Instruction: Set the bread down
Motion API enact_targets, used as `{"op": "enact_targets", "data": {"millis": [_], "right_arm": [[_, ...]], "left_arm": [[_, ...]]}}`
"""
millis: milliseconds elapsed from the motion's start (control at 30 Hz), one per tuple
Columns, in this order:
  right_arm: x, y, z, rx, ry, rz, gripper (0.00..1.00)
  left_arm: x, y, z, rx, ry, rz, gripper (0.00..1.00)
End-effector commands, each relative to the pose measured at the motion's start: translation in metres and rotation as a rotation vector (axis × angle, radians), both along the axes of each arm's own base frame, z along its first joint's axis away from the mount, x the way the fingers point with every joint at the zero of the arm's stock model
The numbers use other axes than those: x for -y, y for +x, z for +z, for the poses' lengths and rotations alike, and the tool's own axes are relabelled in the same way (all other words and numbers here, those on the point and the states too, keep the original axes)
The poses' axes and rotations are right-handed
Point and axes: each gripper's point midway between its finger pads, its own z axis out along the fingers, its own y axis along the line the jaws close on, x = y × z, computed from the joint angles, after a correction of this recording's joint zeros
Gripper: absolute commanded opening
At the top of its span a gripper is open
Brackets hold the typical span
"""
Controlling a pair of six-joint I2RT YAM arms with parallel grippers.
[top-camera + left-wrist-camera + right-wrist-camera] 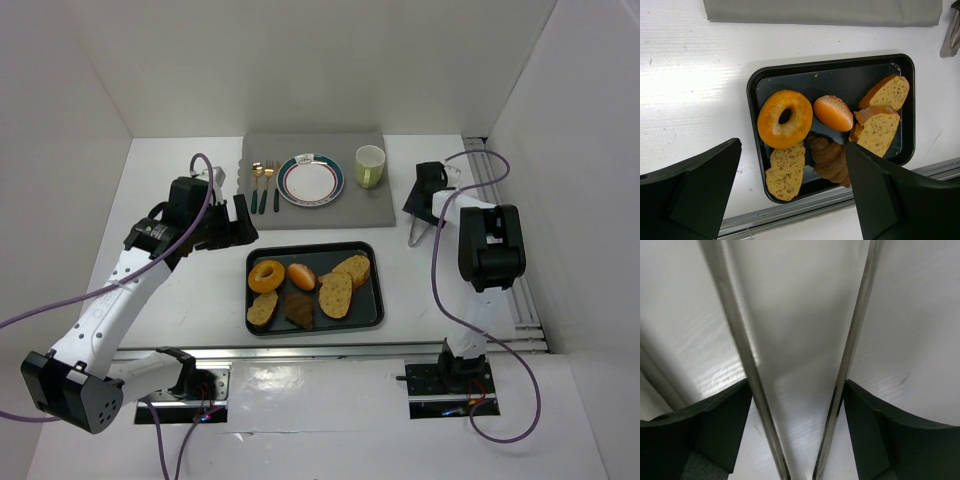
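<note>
Overhead view of a white table with two robot arms mounted at its near edge.

In the middle, closest to the arms, sits a black tray holding all the bread: an orange ring-shaped bagel, a round glazed bun, three seeded slices and a dark croissant. The bagel and bun lie toward the far side, and the croissant lies on the near side between two of the slices.

The left gripper hovers just left of the tray's far corner, spread wide and empty. In its wrist camera the two black fingers frame the tray from above, touching nothing.

To the right of the tray, the right gripper is open around metal tongs. In its wrist view the two steel arms run between the fingers.

Beyond the tray lies a grey placemat. On it, left to right, are gold cutlery, a white plate with a coloured rim, and a pale green cup. The plate has no bread on it.
</note>
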Motion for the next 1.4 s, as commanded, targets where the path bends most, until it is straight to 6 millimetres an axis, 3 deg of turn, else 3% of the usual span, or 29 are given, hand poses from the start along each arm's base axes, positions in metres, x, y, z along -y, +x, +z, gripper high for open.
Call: {"op": "enact_targets", "data": {"millis": [0,67,167,200,233,300,333,400,433,467,567,633,667,767,800,833,900,933,967,1033,1133,1267,1367], "right_arm": [[0.016,0.029,0.000,0.081,0.001,-0.019,0.74],[0.021,0.033,-0.005,0.081,0.001,-0.030,0.58],[0.019,0.033,-0.004,0.074,0.014,-0.031,0.44],[0.019,0.030,-0.003,0.074,0.014,-0.031,0.36],[0.021,0.029,0.013,0.105,0.006,-0.038,0.33],[0.021,0.017,0.021,0.105,0.006,-0.038,0.32],[0.016,0.016,0.045,0.155,0.008,-0.027,0.31],[0.011,-0.004,0.053,0.130,0.008,-0.015,0.31],[0.003,-0.009,0.081,0.177,0.012,0.004,0.31],[-0.003,-0.022,0.087,0.157,0.015,0.029,0.31],[-0.045,-0.050,0.126,0.195,0.101,0.205,0.31],[-0.089,-0.083,0.132,0.144,0.179,0.379,0.32],[-0.115,-0.107,0.145,0.135,0.187,0.487,0.33],[-0.158,-0.152,0.166,0.099,0.254,0.670,0.38],[-0.175,-0.166,0.172,0.083,0.283,0.748,0.40],[-0.200,-0.195,0.172,0.016,0.325,0.856,0.41],[-0.224,-0.226,0.176,-0.041,0.377,0.929,0.42],[-0.243,-0.254,0.176,-0.095,0.394,1.011,0.42],[-0.256,-0.265,0.183,-0.095,0.419,1.046,0.42],[-0.276,-0.296,0.186,-0.144,0.465,1.098,0.44],[-0.287,-0.317,0.199,-0.165,0.516,1.108,0.45],[-0.305,-0.333,0.209,-0.207,0.600,1.092,0.47],[-0.324,-0.341,0.208,-0.247,0.666,1.081,0.48]], "left_arm": [[0.000,0.000,0.004,0.020,-0.003,-0.014,0.98],[0.000,0.001,0.001,0.011,0.000,-0.014,0.98],[0.000,0.002,-0.002,0.002,0.002,-0.014,0.97],[0.002,0.001,-0.001,0.000,-0.004,-0.020,0.97],[0.002,0.002,0.002,0.009,-0.006,-0.020,0.97],[0.002,0.002,0.002,0.009,-0.006,-0.020,0.97],[0.002,0.002,0.002,0.009,-0.006,-0.020,0.97],[0.003,0.003,0.007,0.019,-0.009,-0.020,0.97],[0.003,0.003,0.007,0.019,-0.010,-0.020,0.97],[0.002,0.004,0.006,0.022,-0.003,-0.027,0.97],[-0.001,0.009,0.017,0.050,-0.005,-0.011,0.97],[-0.006,0.009,0.022,0.052,0.001,0.008,0.97],[-0.008,0.010,0.022,0.054,0.008,0.016,0.98],[-0.022,0.016,0.033,0.064,0.030,0.080,0.98],[-0.027,0.018,0.031,0.054,0.045,0.115,0.98],[-0.031,0.021,0.035,0.064,0.049,0.133,0.98],[-0.036,0.024,0.032,0.057,0.058,0.152,0.98],[-0.041,0.025,0.032,0.054,0.052,0.173,0.98],[-0.047,0.026,0.027,0.037,0.064,0.196,0.98],[-0.050,0.028,0.031,0.045,0.062,0.206,0.98],[-0.064,0.031,0.037,0.057,0.072,0.245,0.98],[-0.076,0.032,0.045,0.070,0.099,0.280,0.98],[-0.074,0.032,0.049,0.079,0.088,0.271,0.98]]}}
